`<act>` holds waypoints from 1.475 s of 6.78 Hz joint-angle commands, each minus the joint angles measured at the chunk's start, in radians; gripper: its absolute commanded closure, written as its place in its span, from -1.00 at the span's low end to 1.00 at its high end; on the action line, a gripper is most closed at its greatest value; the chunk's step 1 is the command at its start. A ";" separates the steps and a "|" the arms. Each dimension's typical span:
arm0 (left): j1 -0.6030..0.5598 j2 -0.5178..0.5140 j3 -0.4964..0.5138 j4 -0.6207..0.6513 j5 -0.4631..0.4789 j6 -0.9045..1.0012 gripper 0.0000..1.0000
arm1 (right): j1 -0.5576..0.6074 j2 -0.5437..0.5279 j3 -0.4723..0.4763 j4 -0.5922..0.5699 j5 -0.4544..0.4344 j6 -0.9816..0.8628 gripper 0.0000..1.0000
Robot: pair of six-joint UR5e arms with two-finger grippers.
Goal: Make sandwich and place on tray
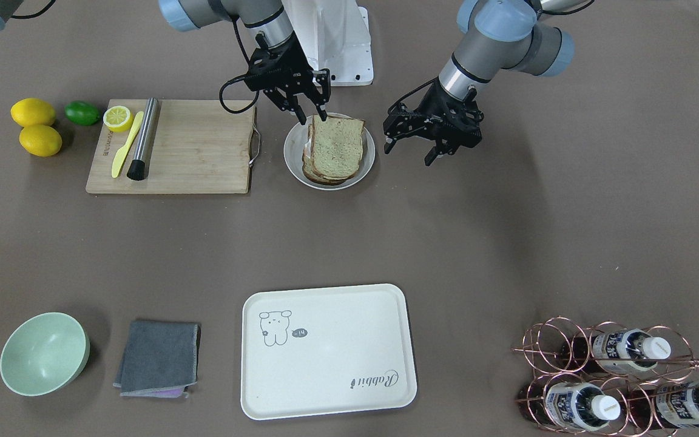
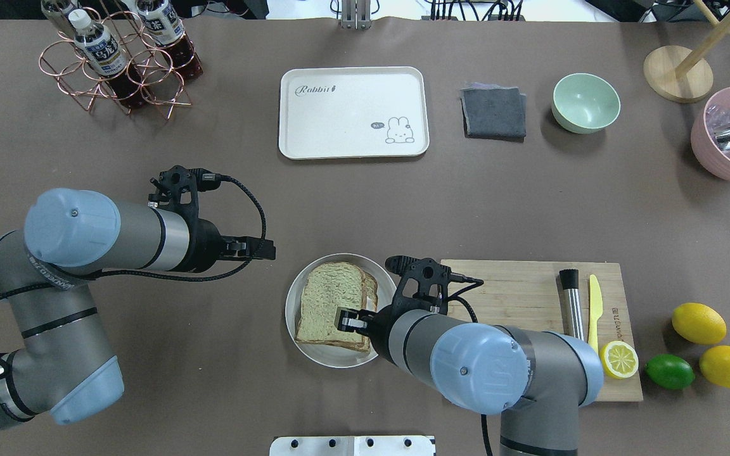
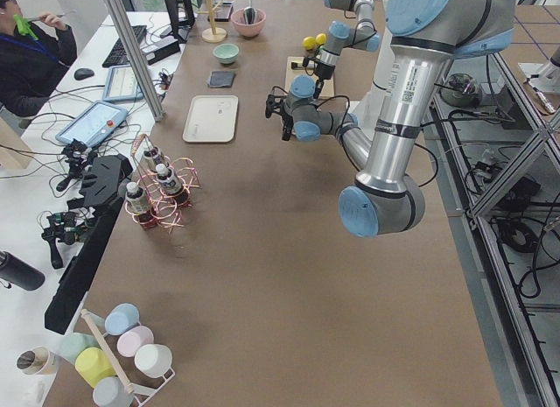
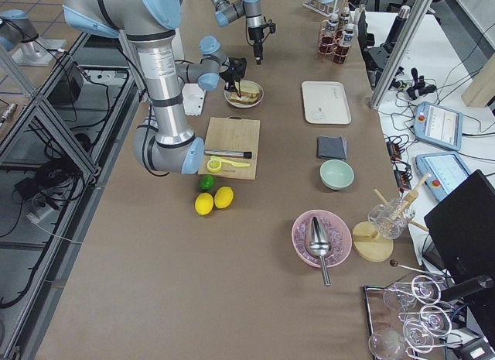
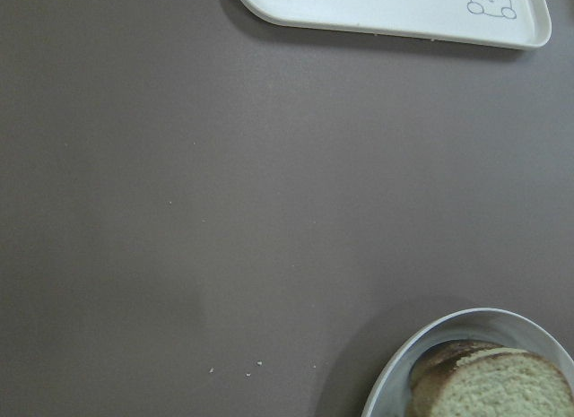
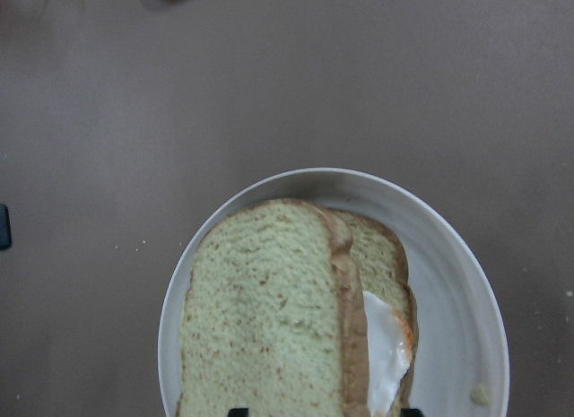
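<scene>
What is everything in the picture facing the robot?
sandwich of greenish-brown bread and white fried egg: one, on the plate
round plate: one, white, near the robot's base
plastic tray with rabbit drawing: one, cream-white, operators' side
wooden cutting board: one, light brown, beside the plate
yellow plastic knife, silver metal rod, halved lemon: one each, on the board
whole lemons: two, yellow, beside a green lime, past the board
bowl: one, pale green, beside the cloth
folded cloth: one, grey, beside the tray
wire rack with three white-capped bottles: one, copper, tray's other side
right gripper: one, black, open over the sandwich's edge
left gripper: one, black, open beside the plate
</scene>
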 commanded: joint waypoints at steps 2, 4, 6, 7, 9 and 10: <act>0.008 -0.005 0.003 0.003 0.001 0.000 -0.99 | 0.241 -0.075 0.065 -0.048 0.278 -0.026 -1.00; 0.011 -0.009 0.007 0.003 0.003 -0.002 -0.99 | 0.459 -0.078 0.109 -0.350 0.468 -0.351 -1.00; 0.011 -0.009 0.007 0.003 0.004 -0.003 -0.99 | 0.713 -0.169 0.106 -0.503 0.606 -0.855 -1.00; 0.011 -0.008 0.007 0.003 0.004 -0.003 -0.99 | 0.844 -0.260 0.102 -0.507 0.662 -1.057 -1.00; 0.011 -0.006 0.007 0.002 0.006 -0.005 -0.99 | 1.114 -0.454 0.056 -0.499 0.786 -1.532 -1.00; 0.012 -0.006 0.007 0.002 0.006 -0.005 -0.99 | 1.256 -0.543 -0.025 -0.499 0.830 -1.811 -1.00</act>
